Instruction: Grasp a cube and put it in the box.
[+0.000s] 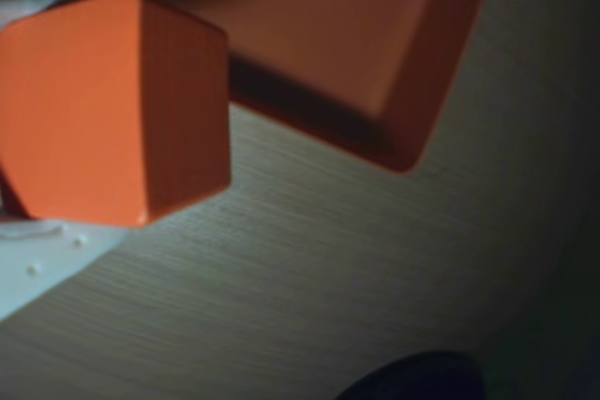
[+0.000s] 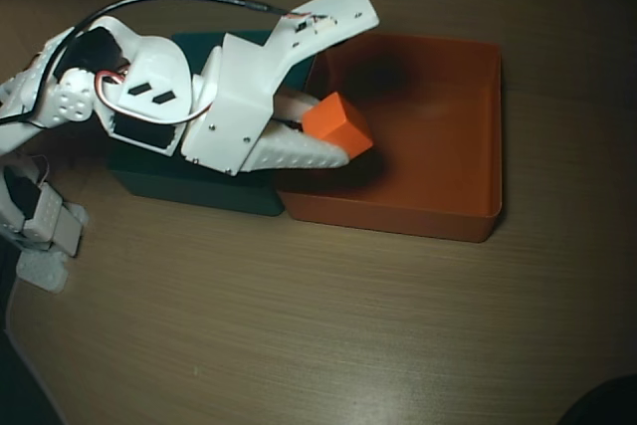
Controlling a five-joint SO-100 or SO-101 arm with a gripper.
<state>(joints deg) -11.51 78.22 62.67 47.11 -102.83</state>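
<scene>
In the overhead view the white pincer (image 2: 333, 136) was clenched on the small orange cube (image 2: 336, 124), which sat tilted between its fingers and clear of any surface. The cube hung over the near-left part of the orange box (image 2: 478, 146), just inside the wall closest to the pincer's body. Beyond the fingertips, the floor of that box showed only plain orange plastic and a dark shadow; whatever lay directly under the arm could not be seen. Behind the pincer, beneath the arm's white housing, stood a teal bin (image 2: 199, 186) touching the orange box's side, its inside mostly hidden. In the wrist view the cube (image 1: 103, 110) filled the left, with a corner of the box (image 1: 422, 81) past it above the wooden table (image 1: 356, 278).
</scene>
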